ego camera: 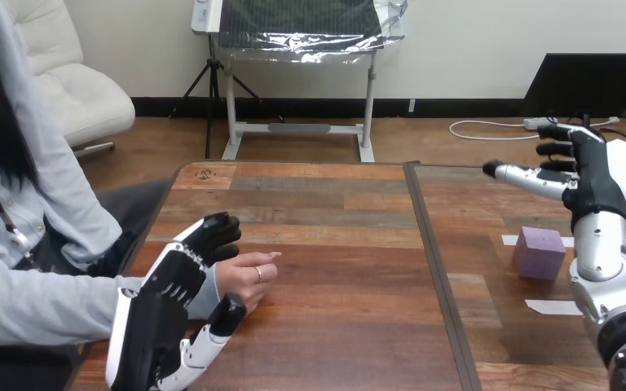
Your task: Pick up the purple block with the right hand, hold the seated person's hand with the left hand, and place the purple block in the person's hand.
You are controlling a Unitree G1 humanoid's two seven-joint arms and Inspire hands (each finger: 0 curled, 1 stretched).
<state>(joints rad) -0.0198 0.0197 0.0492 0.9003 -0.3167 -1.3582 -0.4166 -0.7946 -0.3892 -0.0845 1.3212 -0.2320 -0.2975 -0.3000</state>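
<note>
A purple block (538, 252) sits on the table at the right, between two strips of white tape. My right hand (591, 183) hovers above and just behind it, open, fingers stretched toward the left, holding nothing. At the lower left my left hand (171, 289) hovers open by the person's hand (249, 277), its fingers (216, 232) and thumb (227, 314) apart. The person's hand rests on the table with its fingers loosely bent, pointing right.
Two wooden tabletops meet at a dark seam (436, 269) running front to back. White tape marks (550, 307) lie near the block. The person's grey sleeve (41, 305) comes in from the left edge.
</note>
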